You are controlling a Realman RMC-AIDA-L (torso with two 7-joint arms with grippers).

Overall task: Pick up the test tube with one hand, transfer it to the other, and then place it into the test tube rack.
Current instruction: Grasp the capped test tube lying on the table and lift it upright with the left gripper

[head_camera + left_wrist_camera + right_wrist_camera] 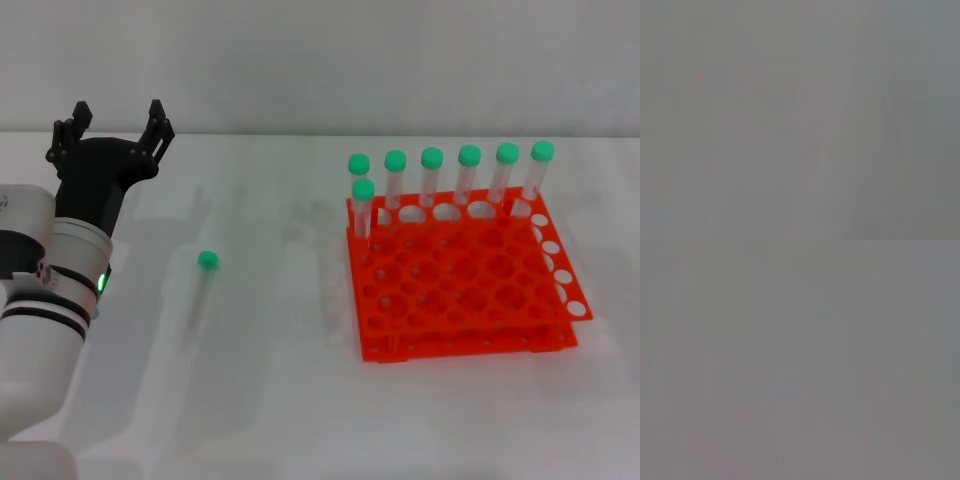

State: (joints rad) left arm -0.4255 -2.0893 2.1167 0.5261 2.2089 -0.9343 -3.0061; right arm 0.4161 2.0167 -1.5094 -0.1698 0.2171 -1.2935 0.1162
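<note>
- Currently your left gripper point(112, 128) hangs far left over the table point(270, 400), claws spread wide, holding nothing; likely staged for the pick.
- Tube point(200, 288) lies flat near-right of it, well apart, cap far.
- Rack point(465, 285), right, holds seven capped tubes point(450, 175) upright along its far side.
- Right gripper not visible.

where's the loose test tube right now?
Head view: the test tube lies flat on the table, left of centre, between the open left gripper and the test tube rack, touching neither.
</note>
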